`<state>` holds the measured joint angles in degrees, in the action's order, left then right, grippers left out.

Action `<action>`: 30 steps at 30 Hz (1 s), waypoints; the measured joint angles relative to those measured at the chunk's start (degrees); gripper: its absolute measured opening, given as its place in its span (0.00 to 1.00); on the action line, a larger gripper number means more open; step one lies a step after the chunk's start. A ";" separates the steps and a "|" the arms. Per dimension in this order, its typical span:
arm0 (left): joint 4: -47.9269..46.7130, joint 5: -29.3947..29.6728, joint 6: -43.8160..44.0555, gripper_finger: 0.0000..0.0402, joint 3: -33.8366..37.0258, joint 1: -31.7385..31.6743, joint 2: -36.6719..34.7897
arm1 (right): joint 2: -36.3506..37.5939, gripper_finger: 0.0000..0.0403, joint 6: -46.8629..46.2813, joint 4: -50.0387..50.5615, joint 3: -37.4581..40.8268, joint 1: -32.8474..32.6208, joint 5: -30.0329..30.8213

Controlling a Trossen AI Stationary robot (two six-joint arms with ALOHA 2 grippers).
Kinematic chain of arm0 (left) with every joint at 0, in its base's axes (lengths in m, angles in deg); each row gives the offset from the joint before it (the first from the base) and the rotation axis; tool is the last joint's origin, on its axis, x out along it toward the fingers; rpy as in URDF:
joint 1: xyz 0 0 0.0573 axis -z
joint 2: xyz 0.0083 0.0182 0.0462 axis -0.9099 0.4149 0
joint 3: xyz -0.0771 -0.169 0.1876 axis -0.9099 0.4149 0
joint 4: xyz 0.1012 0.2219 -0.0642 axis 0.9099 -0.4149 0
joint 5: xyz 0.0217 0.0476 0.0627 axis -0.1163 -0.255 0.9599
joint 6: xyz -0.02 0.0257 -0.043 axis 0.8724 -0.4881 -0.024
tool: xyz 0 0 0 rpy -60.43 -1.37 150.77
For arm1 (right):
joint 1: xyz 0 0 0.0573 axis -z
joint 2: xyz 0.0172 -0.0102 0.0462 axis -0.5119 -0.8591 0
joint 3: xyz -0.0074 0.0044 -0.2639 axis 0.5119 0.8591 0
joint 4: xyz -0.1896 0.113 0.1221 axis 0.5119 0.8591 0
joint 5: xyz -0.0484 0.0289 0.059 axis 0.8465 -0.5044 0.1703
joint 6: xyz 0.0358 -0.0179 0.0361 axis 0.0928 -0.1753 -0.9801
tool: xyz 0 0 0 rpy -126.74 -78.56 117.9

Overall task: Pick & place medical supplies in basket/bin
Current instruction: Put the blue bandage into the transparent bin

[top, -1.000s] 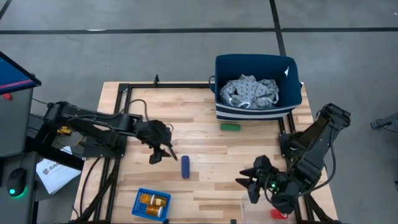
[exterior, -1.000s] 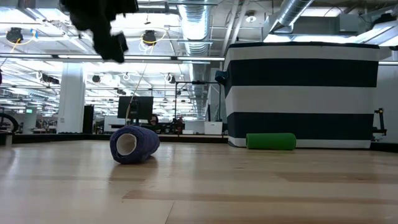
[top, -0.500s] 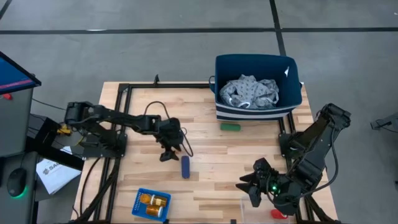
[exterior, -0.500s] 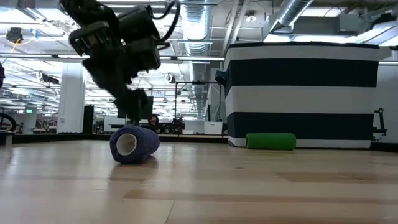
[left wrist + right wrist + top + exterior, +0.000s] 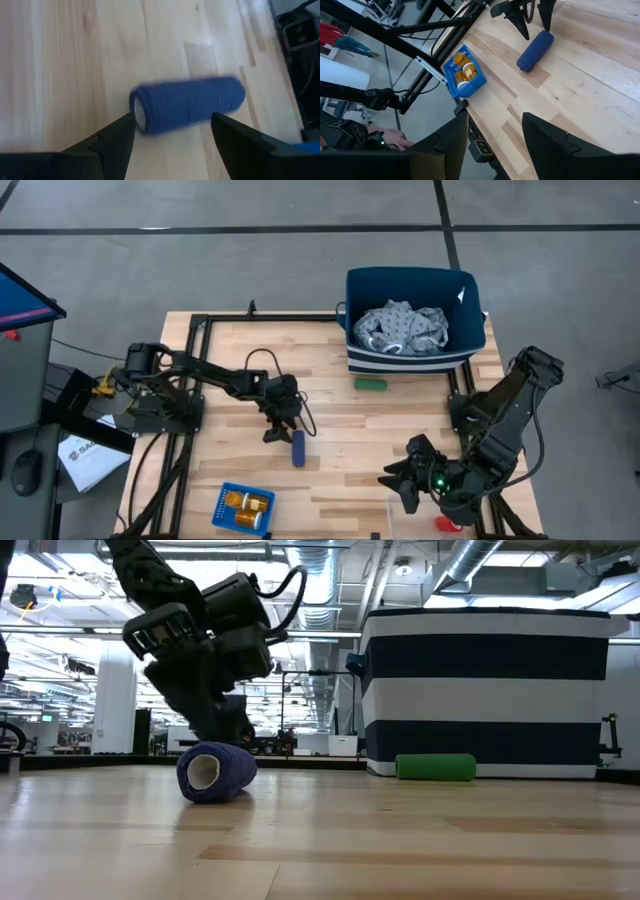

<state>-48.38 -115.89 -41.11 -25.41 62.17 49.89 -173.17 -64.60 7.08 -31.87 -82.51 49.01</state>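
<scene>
1. Pale wooden planks make up the tabletop [image 5: 330,470], seen against an industrial hall in the low view.
2. At mid-tabletop the left gripper [image 5: 279,425] is held low with its fingers spread wide and nothing between them.
3. Just ahead of its fingertips the dark blue cylinder [image 5: 187,105] is seen lying on its side, touched by neither finger.
4. For a clean pick, the jaws would best be brought down astride the roll's middle and closed across its width, so that it cannot roll away.
5. Well beyond the left gripper stands the navy bin [image 5: 414,325], with the grey garment [image 5: 402,328] inside and the green cylinder [image 5: 371,384] at its foot.
6. The right gripper [image 5: 398,478] is parked at the tabletop's right side, fingers apart and empty; the blue basket [image 5: 464,71] with orange pill bottles [image 5: 462,68] is seen far ahead of it.
</scene>
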 joint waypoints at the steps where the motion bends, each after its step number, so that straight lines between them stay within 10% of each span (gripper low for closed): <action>1: 1.07 -0.33 0.25 0.63 -0.04 0.00 0.41 | 0.00 0.46 0.01 -0.03 0.00 0.00 -0.03; 30: 4.95 -4.57 3.86 0.03 -0.02 0.65 0.85 | -0.02 0.37 0.02 -0.13 0.00 0.00 -0.26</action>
<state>-43.43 -120.46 -37.25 -25.43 62.82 50.74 -173.20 -64.58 6.95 -31.87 -82.51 48.74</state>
